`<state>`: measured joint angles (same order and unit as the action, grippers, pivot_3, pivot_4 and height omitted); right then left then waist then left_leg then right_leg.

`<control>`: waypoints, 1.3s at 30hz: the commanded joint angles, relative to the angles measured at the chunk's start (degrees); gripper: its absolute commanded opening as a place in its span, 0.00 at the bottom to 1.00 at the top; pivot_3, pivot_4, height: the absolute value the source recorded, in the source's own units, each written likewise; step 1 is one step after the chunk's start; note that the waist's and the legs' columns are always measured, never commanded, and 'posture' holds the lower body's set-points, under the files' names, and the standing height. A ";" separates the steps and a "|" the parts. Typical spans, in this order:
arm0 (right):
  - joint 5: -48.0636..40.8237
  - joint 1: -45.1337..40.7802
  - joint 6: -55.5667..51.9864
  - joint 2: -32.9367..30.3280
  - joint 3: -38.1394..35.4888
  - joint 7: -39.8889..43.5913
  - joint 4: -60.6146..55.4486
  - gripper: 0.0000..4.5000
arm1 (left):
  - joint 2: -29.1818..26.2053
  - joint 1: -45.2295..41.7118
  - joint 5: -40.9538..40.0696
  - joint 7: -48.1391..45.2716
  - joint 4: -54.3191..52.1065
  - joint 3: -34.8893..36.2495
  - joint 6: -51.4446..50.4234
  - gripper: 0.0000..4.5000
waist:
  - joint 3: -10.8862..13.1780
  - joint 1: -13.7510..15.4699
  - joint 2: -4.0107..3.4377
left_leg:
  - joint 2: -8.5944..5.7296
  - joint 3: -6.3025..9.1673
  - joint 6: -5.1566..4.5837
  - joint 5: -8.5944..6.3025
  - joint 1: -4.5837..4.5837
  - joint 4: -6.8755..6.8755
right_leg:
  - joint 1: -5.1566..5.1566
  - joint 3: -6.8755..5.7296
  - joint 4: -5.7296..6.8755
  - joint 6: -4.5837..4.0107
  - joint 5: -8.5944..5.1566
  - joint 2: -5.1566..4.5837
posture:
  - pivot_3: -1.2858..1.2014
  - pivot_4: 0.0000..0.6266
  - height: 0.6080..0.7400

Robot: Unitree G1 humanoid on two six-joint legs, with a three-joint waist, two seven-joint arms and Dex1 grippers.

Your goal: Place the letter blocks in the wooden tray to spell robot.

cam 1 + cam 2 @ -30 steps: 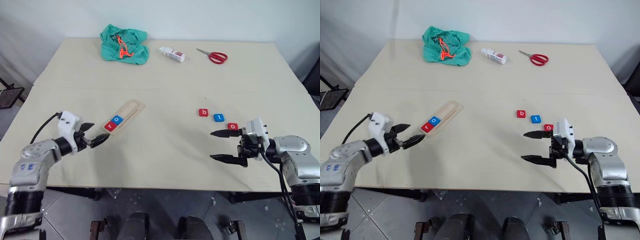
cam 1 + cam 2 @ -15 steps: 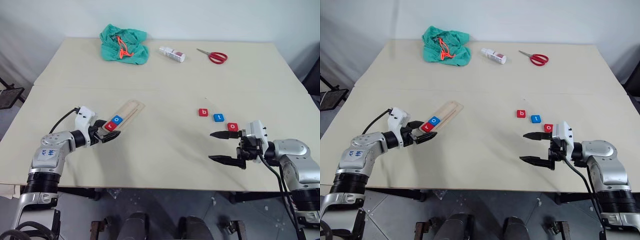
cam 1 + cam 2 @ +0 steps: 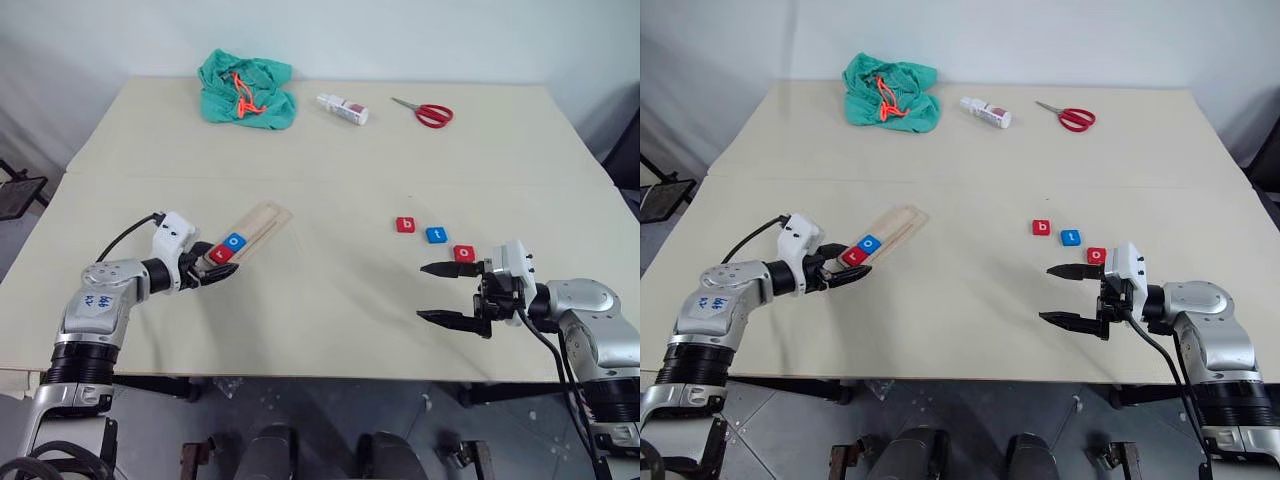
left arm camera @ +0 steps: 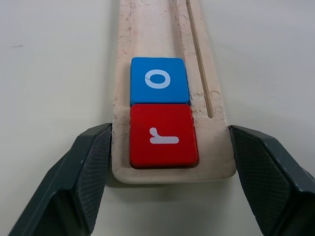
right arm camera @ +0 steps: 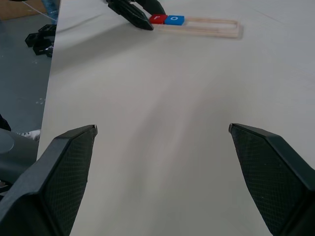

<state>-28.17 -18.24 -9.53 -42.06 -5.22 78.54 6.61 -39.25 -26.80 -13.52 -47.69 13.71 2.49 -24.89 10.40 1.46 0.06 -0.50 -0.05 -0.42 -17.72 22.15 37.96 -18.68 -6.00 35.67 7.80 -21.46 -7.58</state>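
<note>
Tray [image 4: 163, 93] at your left already holds r [image 4: 163, 136] and o [image 4: 159, 80]; b [image 3: 405, 225], t [image 3: 437, 235], o [image 3: 465, 253] remain loose on the table. Left gripper [image 4: 170, 172] grips the tray end, touching both sides; right gripper [image 3: 448, 293] wide, empty.

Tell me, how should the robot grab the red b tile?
Probably from above, pinching two opposite edges of the red b tile. It lies flat on the table, and its side facing the blue t tile has a gap for a finger.
</note>
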 commanded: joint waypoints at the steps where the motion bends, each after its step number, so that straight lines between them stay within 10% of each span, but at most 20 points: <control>1: -0.80 -0.64 0.63 -0.37 -1.10 0.53 -0.93 1.00 | 0.82 1.35 -1.41 -4.69 -6.71 -2.94 1.34 0.76 | 0.00 0.10 0.01 | -0.01 0.01 0.00 0.00 0.02 0.01 | 0.00 0.00 0.00 0.00 0.00 0.00 | 0.52 0.24 1.00; 13: -2.73 2.81 3.81 -5.49 -2.93 11.26 1.41 1.00 | 5.23 -2.86 2.02 -12.93 -11.95 -15.60 5.06 0.76 | 0.03 0.07 0.03 | -0.02 0.00 -0.02 -0.01 0.09 0.03 | 0.01 -0.03 -0.06 0.00 0.00 0.02 | 0.52 0.24 1.00; 39: -4.77 11.51 1.74 -5.28 -8.12 3.62 -6.73 1.00 | 7.33 -2.91 7.48 -18.37 -11.78 -22.36 13.20 0.83 | 0.04 0.10 0.02 | 0.02 0.00 -0.03 -0.01 0.08 0.06 | 0.07 -0.03 -0.14 0.00 0.00 0.05 | 0.52 0.24 1.00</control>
<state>-31.95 -6.81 -7.76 -46.78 -11.72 82.51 2.19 -31.92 -29.13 -6.64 -65.87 2.48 -19.48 -11.79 10.44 1.57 0.08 -0.48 -0.05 -0.45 -17.72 22.23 38.02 -18.61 -6.04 35.54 7.80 -21.46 -7.53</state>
